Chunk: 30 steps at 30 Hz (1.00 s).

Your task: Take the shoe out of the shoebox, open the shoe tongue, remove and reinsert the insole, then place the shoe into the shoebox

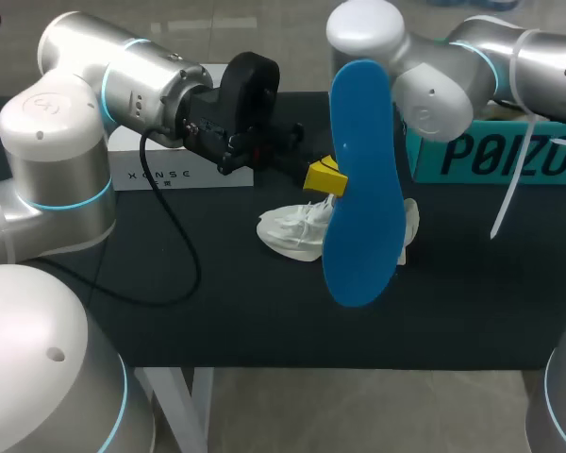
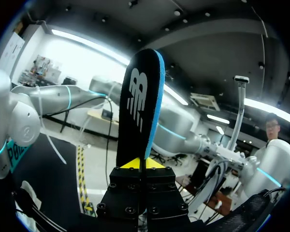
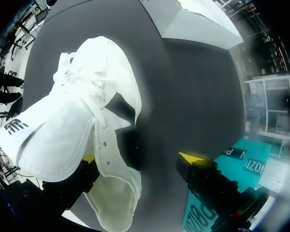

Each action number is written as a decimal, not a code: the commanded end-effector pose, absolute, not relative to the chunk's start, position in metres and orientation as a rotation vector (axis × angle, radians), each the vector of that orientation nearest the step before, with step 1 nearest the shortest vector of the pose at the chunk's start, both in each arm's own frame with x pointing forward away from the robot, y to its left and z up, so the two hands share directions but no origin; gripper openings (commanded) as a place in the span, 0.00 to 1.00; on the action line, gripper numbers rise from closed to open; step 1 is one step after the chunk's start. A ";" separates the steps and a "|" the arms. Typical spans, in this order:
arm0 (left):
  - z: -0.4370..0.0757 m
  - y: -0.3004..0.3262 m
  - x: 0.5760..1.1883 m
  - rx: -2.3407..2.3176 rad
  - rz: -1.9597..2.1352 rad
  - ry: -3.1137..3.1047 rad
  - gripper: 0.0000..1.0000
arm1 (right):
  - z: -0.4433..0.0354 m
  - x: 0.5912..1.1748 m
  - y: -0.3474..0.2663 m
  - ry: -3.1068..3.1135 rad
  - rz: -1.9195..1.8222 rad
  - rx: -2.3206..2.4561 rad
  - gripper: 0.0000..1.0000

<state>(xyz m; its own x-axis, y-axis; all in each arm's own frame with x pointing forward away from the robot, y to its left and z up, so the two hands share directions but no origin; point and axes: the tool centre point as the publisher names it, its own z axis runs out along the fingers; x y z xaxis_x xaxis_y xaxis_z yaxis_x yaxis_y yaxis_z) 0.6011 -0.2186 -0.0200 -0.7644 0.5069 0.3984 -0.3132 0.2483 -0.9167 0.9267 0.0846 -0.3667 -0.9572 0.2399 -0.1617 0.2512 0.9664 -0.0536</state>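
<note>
My left gripper [image 1: 325, 177] is shut on the blue insole [image 1: 363, 179] and holds it upright above the table. In the left wrist view the insole [image 2: 140, 106] shows its black top face and blue edge rising from the closed yellow tips [image 2: 140, 163]. The white shoe [image 1: 292, 231] lies on the black table behind the insole. My right arm comes in from the upper right, and the insole hides its gripper in the head view. In the right wrist view my right gripper [image 3: 139, 158] stands open over the shoe [image 3: 87, 121], with the heel collar between its fingers.
A teal shoebox [image 1: 491, 156] stands at the back right, also seen beside the right gripper [image 3: 241, 159]. A white box lid [image 1: 160, 170] lies at the back left under my left arm. A black cable [image 1: 170, 245] loops over the black table [image 1: 264, 321].
</note>
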 end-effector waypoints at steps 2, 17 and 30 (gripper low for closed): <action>-0.021 -0.220 0.601 -0.177 1.589 -1.863 0.00 | -0.359 0.926 0.079 2.954 -0.106 0.373 1.00; -0.021 -0.220 0.601 -0.177 1.589 -1.863 0.00 | -0.359 0.928 0.047 2.973 -0.070 0.467 1.00; -0.021 -0.220 0.601 -0.177 1.589 -1.863 0.00 | -0.369 0.929 0.076 2.986 -0.068 0.399 1.00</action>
